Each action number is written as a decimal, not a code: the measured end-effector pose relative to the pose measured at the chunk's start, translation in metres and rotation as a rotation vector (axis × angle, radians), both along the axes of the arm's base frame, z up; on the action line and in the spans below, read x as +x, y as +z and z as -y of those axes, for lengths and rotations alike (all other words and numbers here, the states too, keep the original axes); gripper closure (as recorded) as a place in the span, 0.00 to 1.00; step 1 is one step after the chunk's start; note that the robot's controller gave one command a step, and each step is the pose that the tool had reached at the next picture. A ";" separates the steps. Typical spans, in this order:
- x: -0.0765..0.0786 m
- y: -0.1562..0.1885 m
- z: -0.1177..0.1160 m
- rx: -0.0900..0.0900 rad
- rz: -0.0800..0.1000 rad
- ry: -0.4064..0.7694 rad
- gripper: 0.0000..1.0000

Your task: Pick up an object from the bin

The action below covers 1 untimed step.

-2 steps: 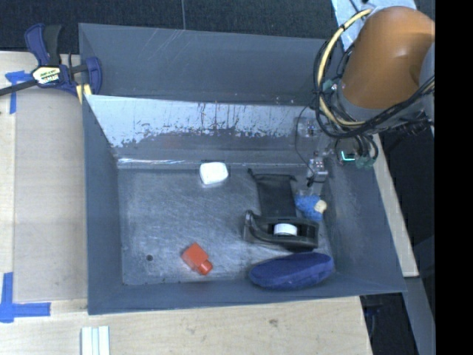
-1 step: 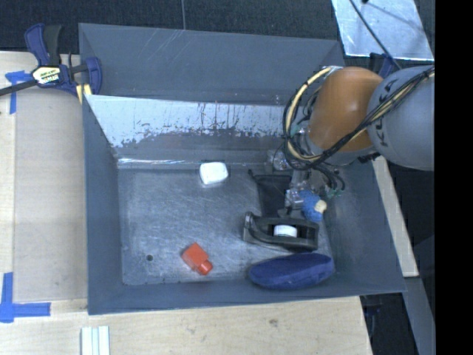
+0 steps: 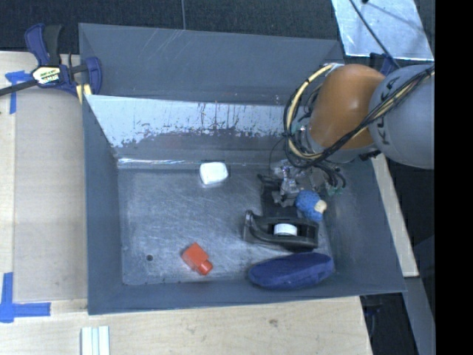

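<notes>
A small blue thing (image 3: 307,202) with a pale yellowish end lies on the floor of the bin (image 3: 222,65), in its right half and nearer the right wall than the middle. The gripper (image 3: 283,186) is down low just to the left of it, close enough that the two look to be touching, though contact cannot be made out. Whether the gripper is spread or pressed together cannot be told, and nothing is seen pinched in it.

Just toward the front edge from both lies a black tape dispenser (image 3: 281,233) with a white roll (image 3: 284,229) set in it. Its left end sticks out to the left of the gripper. Beyond that, against the front wall near the front right corner, rests a dark blue oblong pouch (image 3: 290,271).

A red piece (image 3: 196,258) lies well apart, toward the front left. A white block (image 3: 213,173) sits near the back wall, about the middle.

Above the gripper, the arm's orange cover (image 3: 347,106) with looped cables (image 3: 299,124) hangs over the back right corner.
</notes>
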State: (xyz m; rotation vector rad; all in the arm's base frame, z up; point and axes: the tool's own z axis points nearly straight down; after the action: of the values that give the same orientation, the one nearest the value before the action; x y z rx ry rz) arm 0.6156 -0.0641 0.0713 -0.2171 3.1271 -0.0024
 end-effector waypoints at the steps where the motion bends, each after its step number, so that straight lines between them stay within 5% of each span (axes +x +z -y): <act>1: -0.021 0.119 -0.010 -0.001 0.005 0.089 1.00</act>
State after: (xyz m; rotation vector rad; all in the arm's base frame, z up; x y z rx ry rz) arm 0.5942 -0.0540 0.1904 -0.3558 3.1094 -0.0033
